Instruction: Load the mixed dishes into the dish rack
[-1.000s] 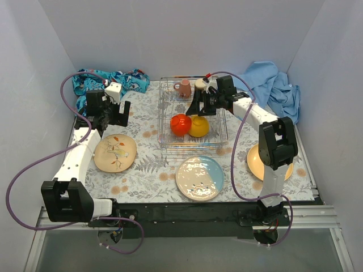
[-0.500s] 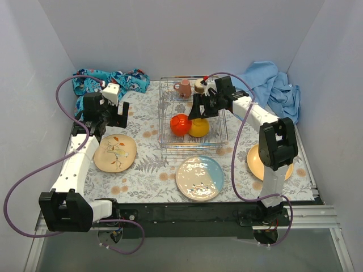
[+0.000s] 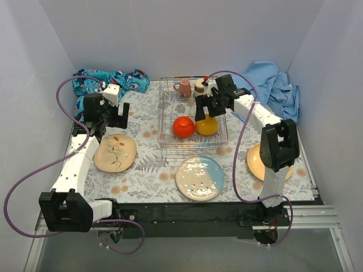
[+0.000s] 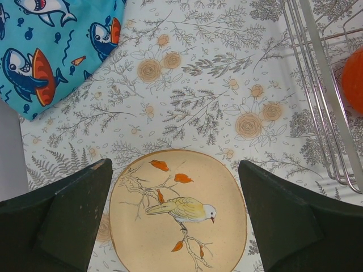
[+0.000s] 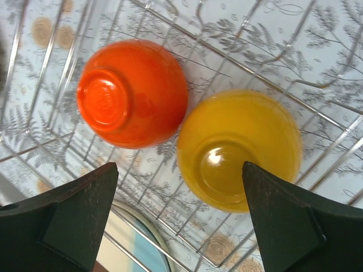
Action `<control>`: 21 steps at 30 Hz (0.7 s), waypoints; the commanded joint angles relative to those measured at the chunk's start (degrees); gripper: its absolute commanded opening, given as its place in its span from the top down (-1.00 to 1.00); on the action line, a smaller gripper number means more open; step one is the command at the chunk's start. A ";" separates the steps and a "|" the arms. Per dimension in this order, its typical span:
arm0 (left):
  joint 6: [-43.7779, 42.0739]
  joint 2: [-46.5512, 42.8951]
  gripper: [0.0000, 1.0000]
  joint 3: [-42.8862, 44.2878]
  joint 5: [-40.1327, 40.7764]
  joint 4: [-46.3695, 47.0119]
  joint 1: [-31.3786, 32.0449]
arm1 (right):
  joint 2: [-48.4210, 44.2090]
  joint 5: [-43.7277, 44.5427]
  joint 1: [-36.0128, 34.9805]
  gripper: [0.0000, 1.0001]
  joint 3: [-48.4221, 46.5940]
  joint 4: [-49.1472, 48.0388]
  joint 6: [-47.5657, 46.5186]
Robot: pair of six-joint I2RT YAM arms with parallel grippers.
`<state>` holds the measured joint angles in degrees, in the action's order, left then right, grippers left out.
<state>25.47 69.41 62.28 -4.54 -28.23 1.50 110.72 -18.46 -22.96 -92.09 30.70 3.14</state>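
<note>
**Near edge, centre:** the cream-and-light-blue plate (image 3: 199,178) lies flat on the floral table cover (image 3: 147,170).

**Toward the near right corner:** the yellow-orange plate (image 3: 253,160) lies flat, partly hidden by the right arm.

**Toward the left edge:** the tan plate (image 4: 178,215), with a bird-and-branch motif, lies flat on the cover. The left gripper (image 4: 174,170) hovers above it, fingers spread wide and holding nothing.

**Centre to far edge:** the dish rack (image 4: 320,96) stands on the cover.
- Its near half holds the red bowl (image 5: 133,93) and the orange bowl (image 5: 238,150). Both are bottom-up and side by side, with the red one nearer the left edge.
- The right gripper (image 5: 178,170) hangs over the pair, fingers wide apart and empty.
- Its far end holds the pinkish mug (image 3: 185,88) and, just beside it toward the right edge, the small cream cup (image 3: 199,86).

**Far left corner:** the blue patterned cloth (image 4: 51,51) lies bunched.

**Far right corner:** the plain light-blue cloth (image 3: 275,85) lies bunched.
</note>
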 commanded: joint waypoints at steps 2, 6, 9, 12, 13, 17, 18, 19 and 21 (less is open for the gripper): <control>0.80 -1.73 -0.88 1.96 -1.00 0.19 0.08 | -4.27 -15.96 0.28 -0.96 -4.75 -2.99 2.22; 2.55 -1.47 -0.88 3.28 -2.14 -1.30 0.08 | -9.01 -29.87 0.99 -0.96 -2.49 -15.81 9.59; 2.91 -1.55 -0.87 2.59 -2.85 -3.84 0.08 | -12.63 -29.45 1.95 -0.97 -0.46 -23.57 15.57; 1.51 -1.03 -0.88 1.09 -3.11 -7.35 0.08 | -12.98 -28.47 4.31 -0.96 -0.46 -23.40 19.96; 0.03 -0.94 -0.88 0.57 -3.11 -7.89 0.08 | -13.24 -28.04 5.11 -0.96 0.07 -23.23 21.20; -3.06 -1.99 -0.89 -2.86 -1.88 -8.51 0.08 | -16.40 -25.84 9.77 -0.96 3.93 -18.23 21.14; -3.58 -2.26 -0.90 -4.69 -1.27 -8.42 0.08 | -18.93 -25.06 11.08 -0.96 4.98 -17.70 17.38; -4.29 -2.52 -0.90 -5.67 0.13 -8.34 0.00 | -20.18 -23.31 11.62 -0.95 6.73 -15.86 14.38; -7.18 -2.79 -0.90 -8.65 1.28 -8.51 0.08 | -23.07 -19.36 12.85 -0.94 7.02 -12.08 6.41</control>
<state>23.42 69.08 57.95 -5.98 -34.48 1.50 93.58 -43.03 -12.14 -87.02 12.34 20.25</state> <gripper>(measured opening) 0.949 0.975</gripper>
